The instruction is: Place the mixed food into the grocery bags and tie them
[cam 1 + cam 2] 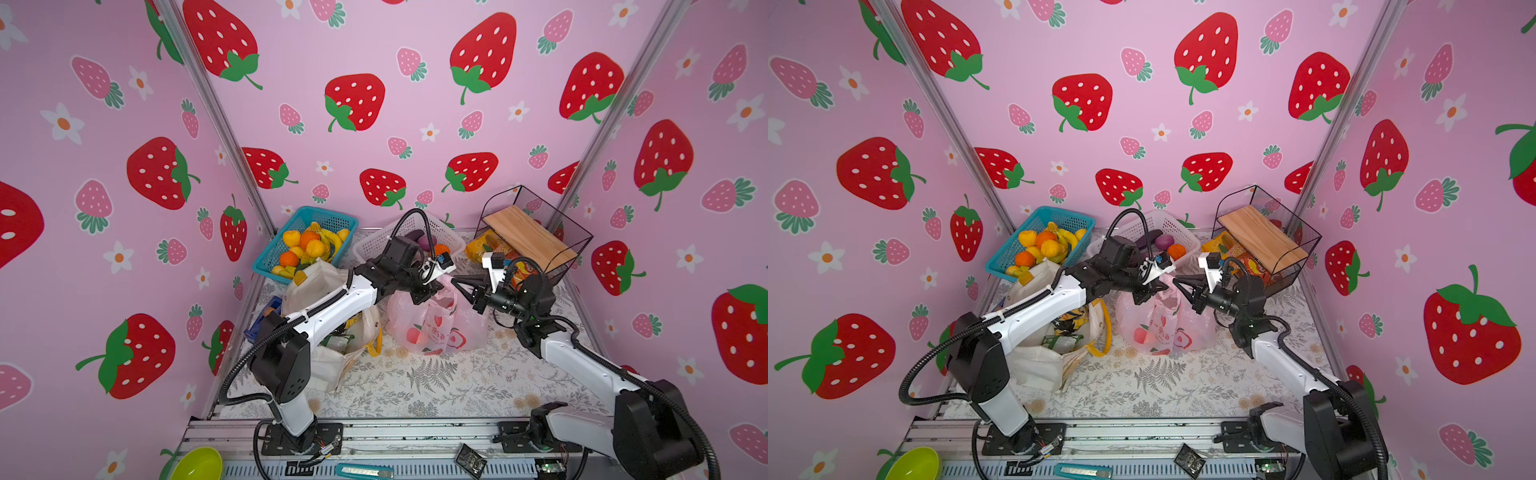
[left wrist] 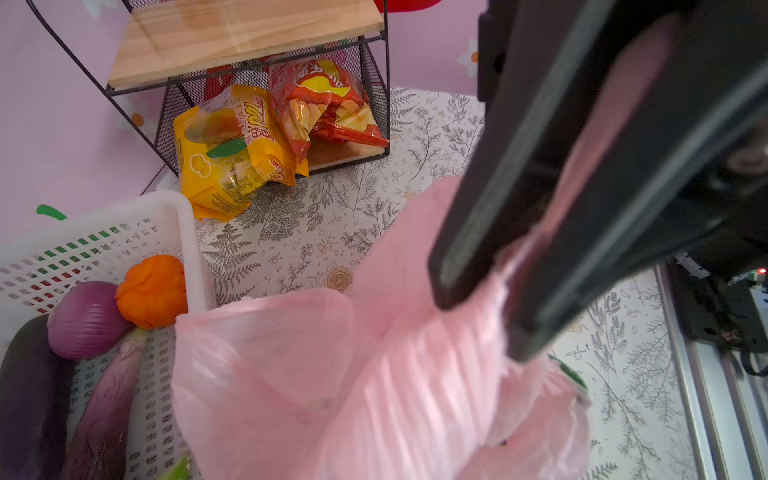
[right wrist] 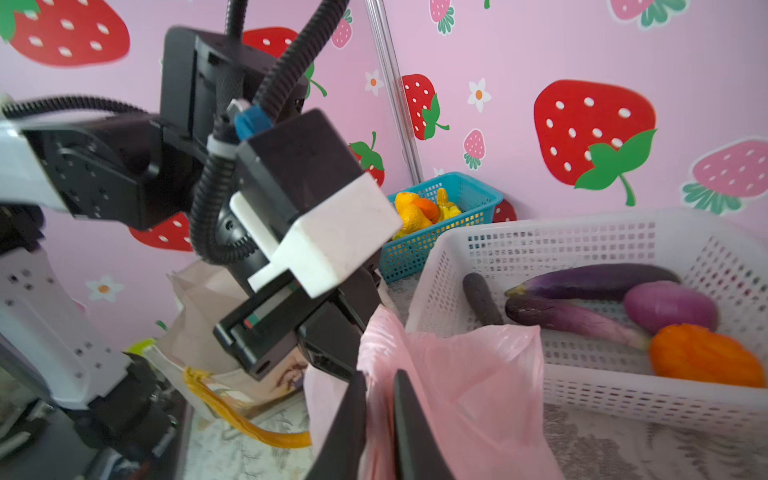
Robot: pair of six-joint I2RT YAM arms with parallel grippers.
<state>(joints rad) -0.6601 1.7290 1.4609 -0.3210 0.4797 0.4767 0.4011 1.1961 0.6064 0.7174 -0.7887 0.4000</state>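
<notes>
Two left gripper [image 2: 484, 324] fingers are clamped tight on a gathered handle of the pink plastic bag [image 1: 432, 324]. The right gripper [image 3: 380, 374] shows a narrow gap with film in it, grip unclear. Thin film may slip or tear under opposed pulling. The bag stands just below centre in both top views, long axis upright, mouth upward.

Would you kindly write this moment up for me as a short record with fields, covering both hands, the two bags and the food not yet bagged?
Left hand: shut on the gathered top of the pink bag
Right hand: jaws slightly apart, bag plastic in the gap; grip unclear
White tote: beside the pink bag, open at the top
White basket: purple onion, orange vegetable, eggplants
Wire rack: yellow packet, red packet
Blue basket: yellow and orange fruit
</notes>
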